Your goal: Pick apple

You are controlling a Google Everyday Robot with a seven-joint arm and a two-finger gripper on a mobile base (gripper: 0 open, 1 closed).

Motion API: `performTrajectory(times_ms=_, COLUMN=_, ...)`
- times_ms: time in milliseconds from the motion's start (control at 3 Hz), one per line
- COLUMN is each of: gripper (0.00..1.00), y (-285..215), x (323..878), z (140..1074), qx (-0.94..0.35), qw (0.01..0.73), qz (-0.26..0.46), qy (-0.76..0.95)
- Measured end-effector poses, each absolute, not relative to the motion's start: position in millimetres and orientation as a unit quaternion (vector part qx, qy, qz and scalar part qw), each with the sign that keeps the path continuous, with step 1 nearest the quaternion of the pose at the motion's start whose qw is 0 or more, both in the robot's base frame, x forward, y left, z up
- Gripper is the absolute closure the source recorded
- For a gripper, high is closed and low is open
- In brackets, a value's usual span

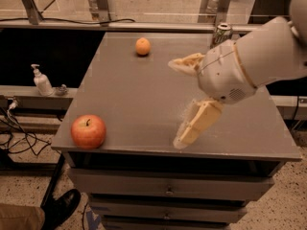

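Observation:
The apple (88, 131) is round and red-orange with a short dark stem. It sits at the front left corner of the grey cabinet top (129, 90). My gripper (178, 102) hangs over the middle of the top, well to the right of the apple. Its two cream fingers are spread wide apart, one finger (184, 64) pointing left and the other finger (194, 124) pointing down toward the front edge. Nothing is between them.
A smaller plain orange fruit (142, 46) sits at the back of the top. A drink can (221, 33) stands at the back right, behind my arm. A soap dispenser (42, 81) stands on a ledge to the left. A shoe (61, 212) shows on the floor.

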State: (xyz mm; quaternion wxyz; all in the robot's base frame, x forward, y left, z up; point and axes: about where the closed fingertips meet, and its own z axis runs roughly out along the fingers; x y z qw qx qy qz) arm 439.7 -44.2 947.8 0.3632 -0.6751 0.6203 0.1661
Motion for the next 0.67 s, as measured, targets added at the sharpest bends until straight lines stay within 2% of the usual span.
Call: performTrajectory(times_ms=667, gripper=0.0, y=36.2, x=448.2, z=824.1, qx=-0.714, qw=0.314, qz=0.182, qy=0.599)
